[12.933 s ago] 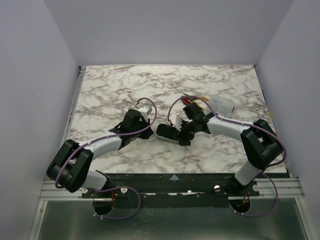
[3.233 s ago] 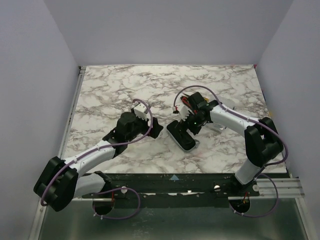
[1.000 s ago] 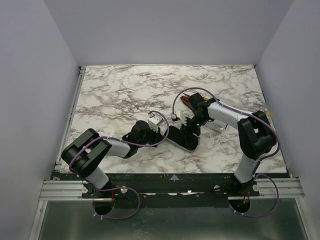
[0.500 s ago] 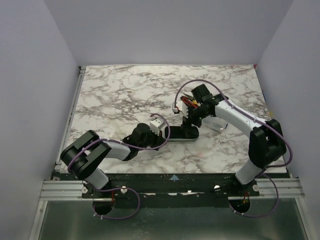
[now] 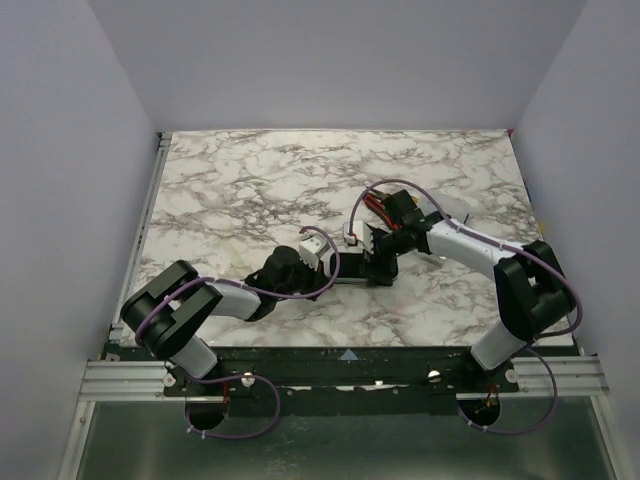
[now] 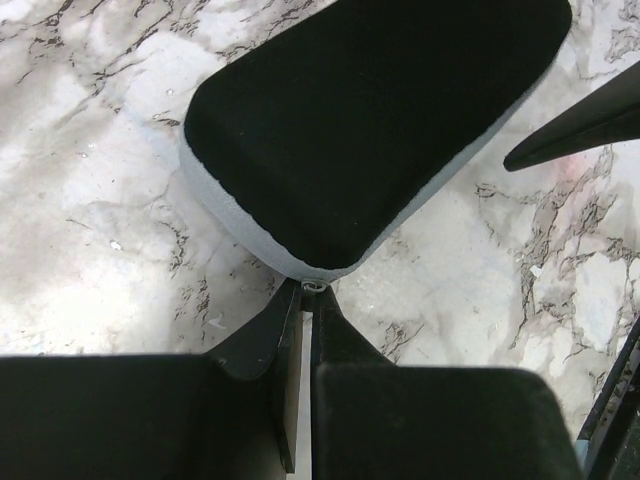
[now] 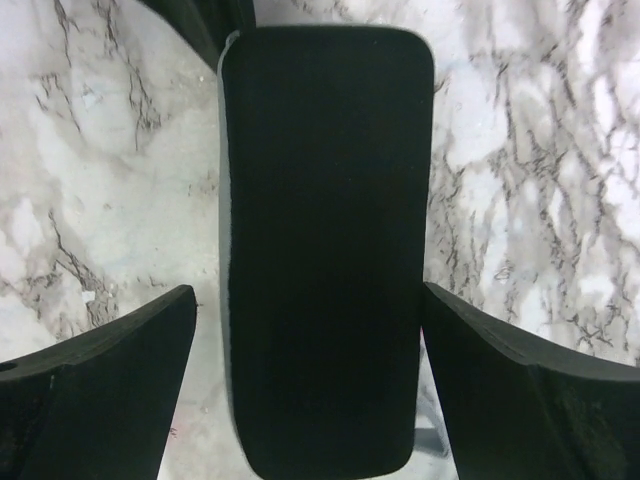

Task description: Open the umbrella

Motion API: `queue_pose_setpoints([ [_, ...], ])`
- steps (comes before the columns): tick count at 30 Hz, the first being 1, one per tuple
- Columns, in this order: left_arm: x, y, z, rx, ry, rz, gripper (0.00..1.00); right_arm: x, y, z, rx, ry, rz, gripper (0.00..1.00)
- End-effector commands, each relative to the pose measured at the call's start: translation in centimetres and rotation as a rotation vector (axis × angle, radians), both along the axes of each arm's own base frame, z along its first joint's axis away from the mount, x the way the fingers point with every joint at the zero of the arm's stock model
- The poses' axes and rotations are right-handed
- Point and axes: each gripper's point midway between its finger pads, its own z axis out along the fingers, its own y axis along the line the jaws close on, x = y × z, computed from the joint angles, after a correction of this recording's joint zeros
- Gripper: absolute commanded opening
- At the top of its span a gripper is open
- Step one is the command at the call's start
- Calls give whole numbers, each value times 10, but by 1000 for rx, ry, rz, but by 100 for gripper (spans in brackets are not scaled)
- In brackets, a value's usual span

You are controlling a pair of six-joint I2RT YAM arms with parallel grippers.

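Marble-veined tabletop runs up to plain pale walls at its far, left and right edges. A metal rail runs along the near edge, where both arms are bolted. Everything sits a little right of centre, nearer the near edge. A wide stretch of open marble lies toward the far edge and the far-left corner. There is less room toward the right edge, where the right arm's elbow stands. Red and yellow-handled tools lie just beyond the right arm's forearm.

Between the two claws a case lies flat on the marble. It has a matt black top, rounded corners and a pale grey-blue rim. At its end toward the left arm a small silvery metal tab sticks out from the rim.

Low over the tabletop, the left claw is pinched to a slit, its tips closed on that tab. Over the case's other end the right claw is spread wide, with one finger on each side. Marble shows between that finger and the case; the other finger sits just beside the rim.

As for the umbrella, no blue fabric, shaft or handle can be made out in any view, so its place cannot be told.
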Motion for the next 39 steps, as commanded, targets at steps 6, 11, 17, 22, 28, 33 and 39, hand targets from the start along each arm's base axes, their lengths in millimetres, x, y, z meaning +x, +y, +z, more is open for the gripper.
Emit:
queue_pose_setpoints([
  [6,0,9,7,-14,0,16,0,-17,-23,-37,-81,-81,137,64],
  [11,4,16,8,-8,14,11,0,-28,-26,-39,-73,-128,243,46],
  [17,7,7,14,16,-52,-76,0,-49,-28,-38,-38,-162,439,42],
  [22,14,2,13,48,-98,-126,0,-66,-30,-41,-7,-199,641,42],
  [28,21,-2,13,65,-118,-139,0,-67,-22,-42,35,-257,831,42],
  [33,17,0,14,48,-94,-97,0,-23,4,-24,60,-276,678,71],
  [39,-3,-2,10,31,-80,-75,0,7,10,16,166,-221,478,91],
])
